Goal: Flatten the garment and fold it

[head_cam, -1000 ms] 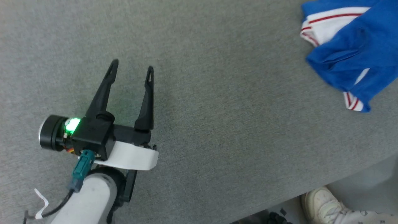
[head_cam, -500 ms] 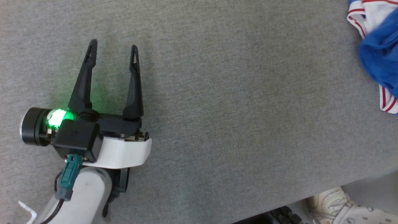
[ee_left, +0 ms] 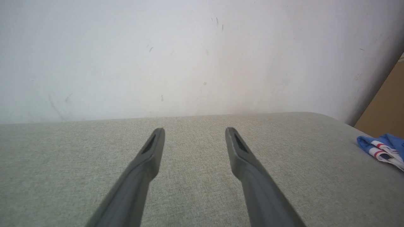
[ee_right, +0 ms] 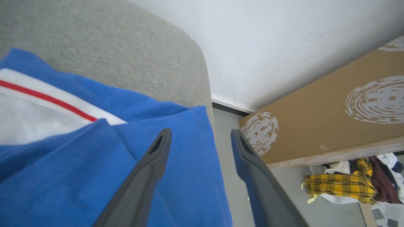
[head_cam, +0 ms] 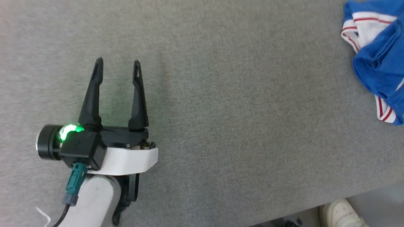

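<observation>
The left gripper [head_cam: 117,63] hangs wide open and empty above the grey table [head_cam: 236,110], with the garment [head_cam: 377,66] well off to its right. The right gripper [ee_right: 200,132] (fingers spread, clasping nothing) hovers just over the garment's crumpled blue folds.

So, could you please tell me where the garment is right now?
The garment lies bunched at the head view's upper right on the grey fabric surface, far from the left pincer, with the right pincer open over its edge.
</observation>
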